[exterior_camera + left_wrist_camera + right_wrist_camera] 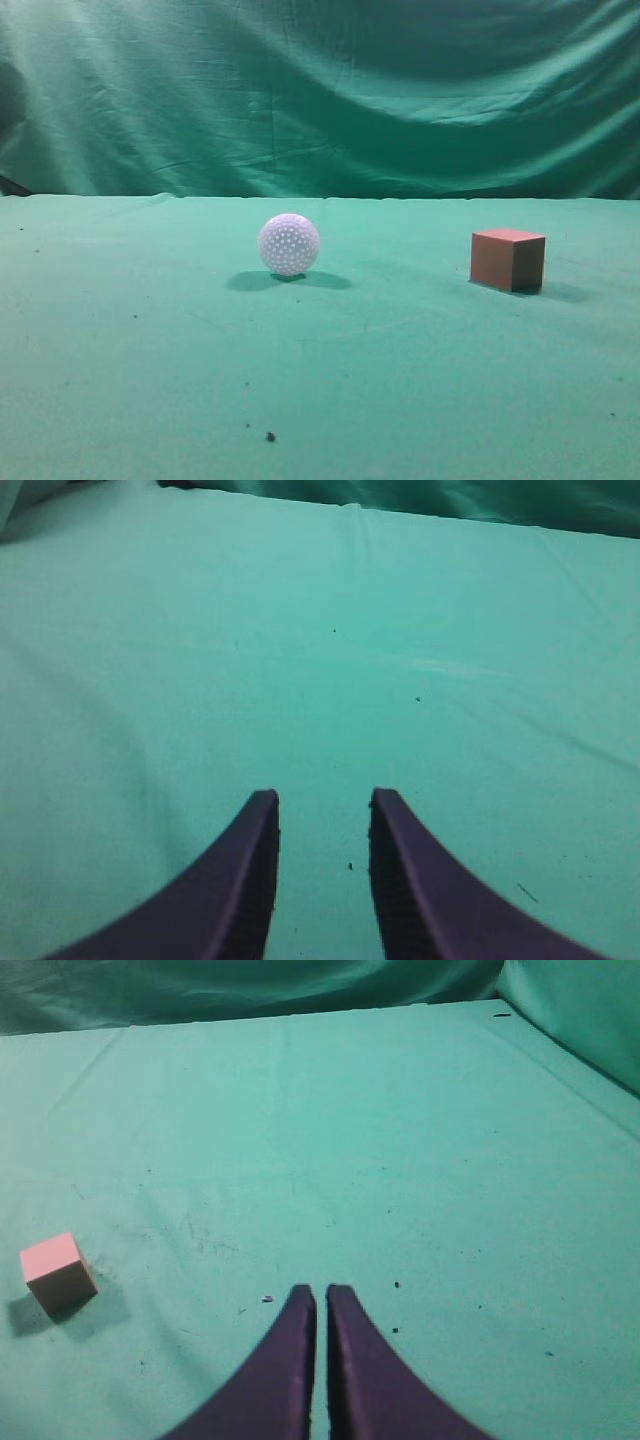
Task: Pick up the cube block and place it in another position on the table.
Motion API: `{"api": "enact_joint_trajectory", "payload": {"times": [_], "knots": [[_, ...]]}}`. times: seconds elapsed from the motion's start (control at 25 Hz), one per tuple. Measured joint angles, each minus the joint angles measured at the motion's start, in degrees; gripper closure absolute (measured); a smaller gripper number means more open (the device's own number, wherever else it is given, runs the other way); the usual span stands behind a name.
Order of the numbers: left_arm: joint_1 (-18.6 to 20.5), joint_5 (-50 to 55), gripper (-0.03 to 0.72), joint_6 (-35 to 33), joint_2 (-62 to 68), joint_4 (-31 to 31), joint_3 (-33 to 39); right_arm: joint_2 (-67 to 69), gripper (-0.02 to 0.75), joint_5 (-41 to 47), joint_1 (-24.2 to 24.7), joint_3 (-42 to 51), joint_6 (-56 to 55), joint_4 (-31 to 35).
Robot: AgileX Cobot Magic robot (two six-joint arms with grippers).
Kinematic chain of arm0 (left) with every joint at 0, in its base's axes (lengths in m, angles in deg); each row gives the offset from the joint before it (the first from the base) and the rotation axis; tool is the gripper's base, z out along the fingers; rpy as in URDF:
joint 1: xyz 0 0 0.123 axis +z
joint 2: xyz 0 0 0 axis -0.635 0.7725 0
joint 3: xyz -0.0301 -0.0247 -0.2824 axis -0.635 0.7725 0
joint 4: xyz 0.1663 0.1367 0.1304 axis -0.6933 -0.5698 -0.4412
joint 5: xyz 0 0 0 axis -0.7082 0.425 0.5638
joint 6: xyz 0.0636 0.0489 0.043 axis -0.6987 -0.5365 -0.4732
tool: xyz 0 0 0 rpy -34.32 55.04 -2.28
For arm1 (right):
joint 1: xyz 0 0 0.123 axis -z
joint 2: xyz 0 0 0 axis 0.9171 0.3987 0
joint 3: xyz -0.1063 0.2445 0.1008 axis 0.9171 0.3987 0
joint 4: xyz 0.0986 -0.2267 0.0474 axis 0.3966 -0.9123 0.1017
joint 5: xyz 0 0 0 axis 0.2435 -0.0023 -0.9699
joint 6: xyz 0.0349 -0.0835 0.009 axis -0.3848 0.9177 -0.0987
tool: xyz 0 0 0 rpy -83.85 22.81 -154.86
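**Salmon cube at rest on green cloth, both grippers clear of it**

Salmon-brown cube block sits flat on the table, toward the right side in the exterior view, with a soft shadow on the cloth beside it. We see it again in the right wrist view, low at the left edge of that frame, well apart from the right gripper and off to the gripper's left. Nothing touches the cube.

Right gripper: 2 dark purple fingers nearly together, only a thin slit of cloth showing between the tips. It holds nothing. The fingers point forward over the table at a downward slant, hovering above bare cloth with a few dark specks.

Left gripper: fingers parted by a clear gap, green cloth visible between them, nothing held. It also aims forward over the table at a slant.

View differences: the exterior view shows 1 white dimpled ball near centre, left of the cube and well apart from it; neither wrist view shows the ball. The left wrist view shows no cube at all. We see neither arm in the exterior view. The wrinkled green backdrop hangs behind the table.
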Motion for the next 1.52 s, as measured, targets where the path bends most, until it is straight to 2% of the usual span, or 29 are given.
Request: {"api": "enact_joint_trajectory", "payload": {"times": [0.6, 0.68, 0.76, 0.96, 1.0, 1.04, 1.16, 1.24, 1.36, 1.52], "knots": [[0.0, 0.0, 0.426, 0.0, 0.0, 0.0, 0.0, 0.0, 0.738, 0.0, 0.0, 0.0, -1.0, -0.1], [0.0, 0.0, 0.426, 0.0, 0.0, 0.0, 0.0, 0.0, 0.738, -2.1, 0.0, 0.0, -0.9, -0.7], [0.0, 0.0, 0.426, 0.0, 0.0, 0.0, 0.0, 0.0, 0.738, -8.8, 0.0, 0.2, -2.5, 0.8], [0.0, 0.0, 0.426, 0.0, 0.0, 0.0, 0.0, 0.0, 0.738, -37.1, 0.0, 0.2, -3.0, 3.0], [0.0, 0.0, 0.426, 0.0, 0.0, 0.0, 0.0, 0.0, 0.738, -38.8, 0.0, 0.1, -3.0, 3.1], [0.0, 0.0, 0.426, 0.0, 0.0, 0.0, 0.0, -0.1, 0.738, -37.3, 0.0, -0.9, -3.0, 3.1], [0.0, 0.0, 0.426, 0.0, 0.0, 0.0, 0.0, 2.3, 0.738, -22.3, 0.0, -8.4, -3.0, 3.1], [0.0, 0.0, 0.426, 0.0, 0.0, 0.0, 0.0, 7.6, 0.738, -10.9, 0.0, -13.6, -3.1, 3.1], [0.0, 0.0, 0.426, 0.0, 0.0, 0.0, 0.0, 16.6, 0.738, 0.9, 0.0, -19.9, -4.1, 4.1], [0.0, 0.0, 0.426, 0.0, 0.0, 0.0, 0.0, 26.0, 0.738, 4.6, 0.0, -22.8, -4.3, 5.0]]}}
